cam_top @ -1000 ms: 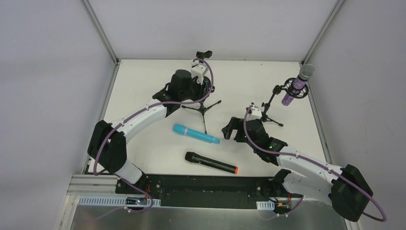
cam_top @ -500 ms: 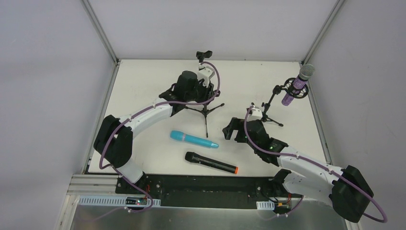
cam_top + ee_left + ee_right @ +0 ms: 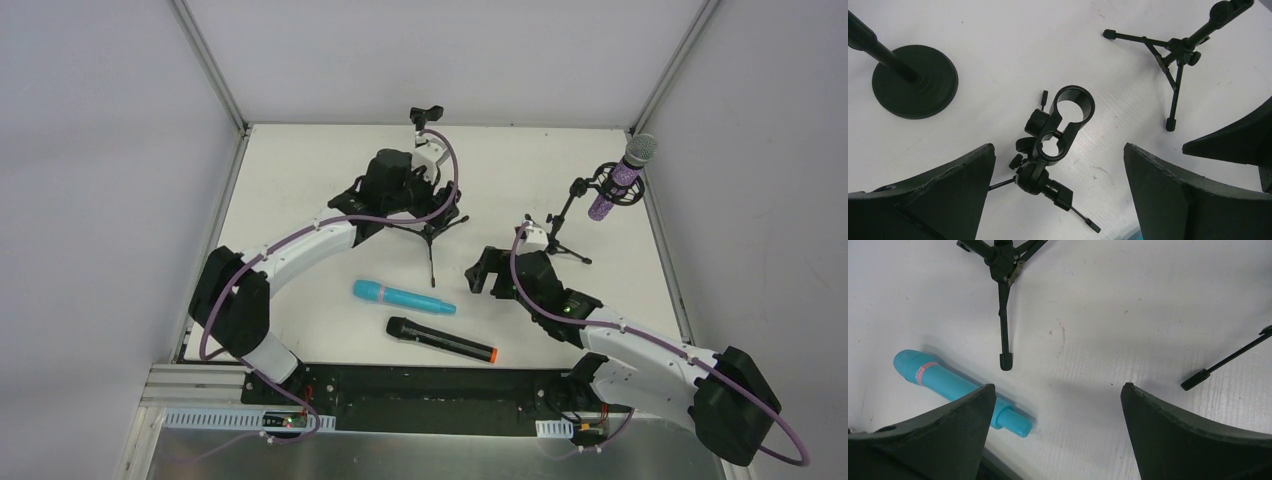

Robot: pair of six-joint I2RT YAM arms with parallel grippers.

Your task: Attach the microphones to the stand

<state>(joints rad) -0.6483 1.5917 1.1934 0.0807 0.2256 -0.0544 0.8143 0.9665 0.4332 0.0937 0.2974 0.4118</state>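
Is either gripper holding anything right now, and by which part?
Nothing is held. The left gripper stands open above the empty stand clip; the right gripper is open too, with nothing between its fingers.

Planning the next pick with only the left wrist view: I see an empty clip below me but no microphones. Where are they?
Observer: The turquoise microphone lies flat on the table, near its middle.
Operator: And the black one?
Observer: The black microphone lies flat beside it, toward the near edge, not touching it.
Operator: Is any mounted?
Observer: Yes, the purple microphone is clamped in the stand at the far right corner.
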